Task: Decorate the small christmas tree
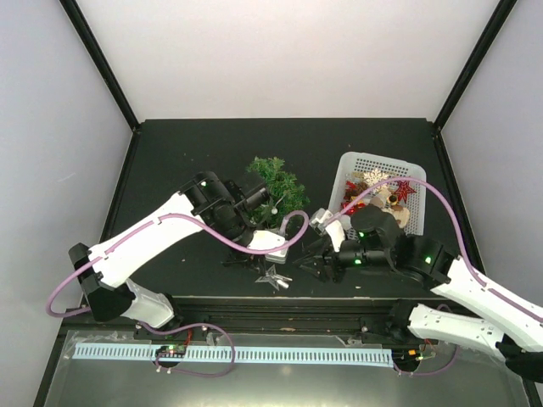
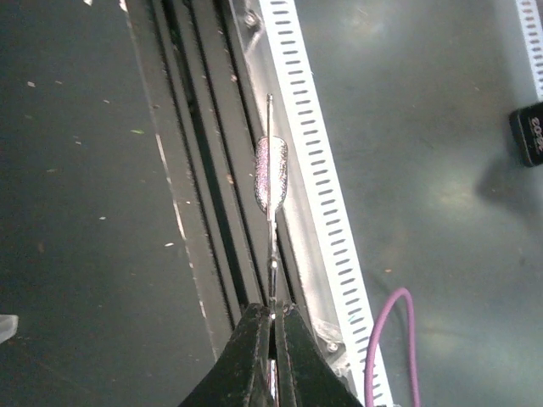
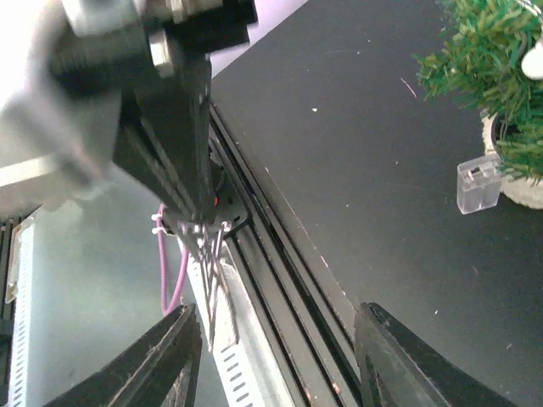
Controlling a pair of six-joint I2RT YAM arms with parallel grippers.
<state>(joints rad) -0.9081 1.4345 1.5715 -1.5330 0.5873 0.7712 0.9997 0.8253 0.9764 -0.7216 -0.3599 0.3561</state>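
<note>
The left gripper (image 2: 271, 315) has its 2 fingers squeezed tight on a thin silver ornament (image 2: 271, 174). The ornament sticks straight out over the black rail (image 2: 208, 170) at the table's near edge. The left arm goes up high, bends, and points down at that edge. The right gripper (image 3: 276, 318) has its 2 fingers spread wide with nothing between them, near the ornament. Its arm lies low and reaches in from the right. The tree (image 1: 278, 182) stands mid-table, just behind the left arm, with the white basket (image 1: 356, 158) to its right.
</note>
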